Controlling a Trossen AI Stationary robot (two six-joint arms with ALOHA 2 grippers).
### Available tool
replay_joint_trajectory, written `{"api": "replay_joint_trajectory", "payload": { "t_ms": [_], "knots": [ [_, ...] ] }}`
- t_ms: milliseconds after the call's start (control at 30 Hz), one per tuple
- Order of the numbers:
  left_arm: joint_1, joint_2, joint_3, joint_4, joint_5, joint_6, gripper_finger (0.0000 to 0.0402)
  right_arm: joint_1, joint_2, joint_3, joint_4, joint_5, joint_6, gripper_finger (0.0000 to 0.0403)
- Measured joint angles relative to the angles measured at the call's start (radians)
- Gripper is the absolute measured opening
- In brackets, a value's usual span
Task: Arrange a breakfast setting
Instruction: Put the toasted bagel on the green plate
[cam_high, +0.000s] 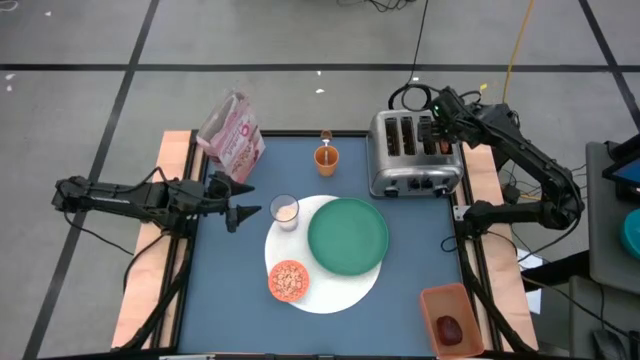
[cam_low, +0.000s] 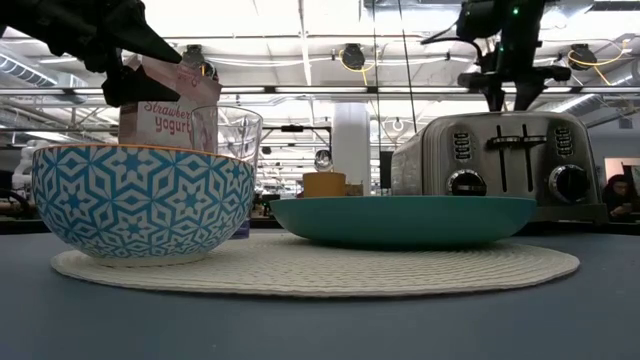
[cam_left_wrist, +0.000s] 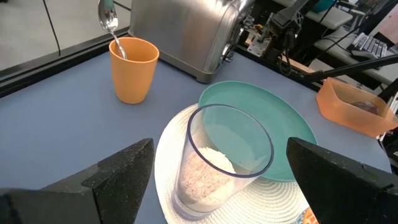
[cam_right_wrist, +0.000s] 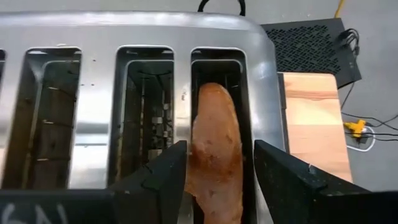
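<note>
Right gripper (cam_right_wrist: 214, 171) hangs over the toaster (cam_high: 413, 152) at the far right of the table (cam_high: 250, 310), its two dark fingers (cam_right_wrist: 155, 180) straddling a bagel half (cam_right_wrist: 216, 149) that stands on edge in one slot. The fingers sit just beside the bagel's two flat faces; I cannot tell whether they press on it or stand a touch clear. The bagel's long axis runs along the slot, its browned edge facing up, and part of it rises above the slot mouth. The neighbouring slots in the right wrist view look empty.

Left gripper (cam_left_wrist: 214, 180) hovers at the left side of the table with its jaws spread wide, the small milk glass (cam_left_wrist: 224, 158) just beyond the fingertips and not touched. The glass stands upright on the far-left part of the round white mat (cam_high: 330, 295), a layer of pale contents in its bottom.

On the mat, the green plate (cam_high: 347, 235) lies flat toward the right, and the small orange cereal bowl (cam_high: 288, 281) sits at the mat's near-left edge. The orange cup (cam_high: 326, 157) stands upright beyond the mat, near the toaster, with the silver spoon (cam_left_wrist: 112, 28) leaning in it, bowl end up. A pink cereal box (cam_high: 232, 135) stands tilted at the far left corner. An orange container (cam_high: 452, 320) holding dark red food (cam_high: 451, 328) rests at the near right edge.
</note>
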Motion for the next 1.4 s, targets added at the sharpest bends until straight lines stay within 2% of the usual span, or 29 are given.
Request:
{"api": "replay_joint_trajectory", "payload": {
  "t_ms": [233, 567, 1100, 1400],
  "knots": [
    [0.0, 0.0, 0.0, 0.0, 0.0, 0.006, 0.037, 0.0, 0.0, -0.006, -0.004, 0.004, -0.002, 0.0176],
    [0.0, 0.0, 0.0, 0.0, 0.0, 0.005, 0.037, 0.0, 0.014, -0.007, -0.026, 0.004, 0.001, 0.0144],
    [0.0, 0.0, 0.0, 0.0, 0.0, 0.003, 0.037, 0.0, 0.034, -0.006, -0.052, 0.011, 0.001, 0.0139],
    [0.0, 0.0, 0.0, 0.0, 0.0, 0.003, 0.037, 0.0, 0.034, -0.006, -0.053, 0.011, 0.001, 0.0094]
  ]
}}
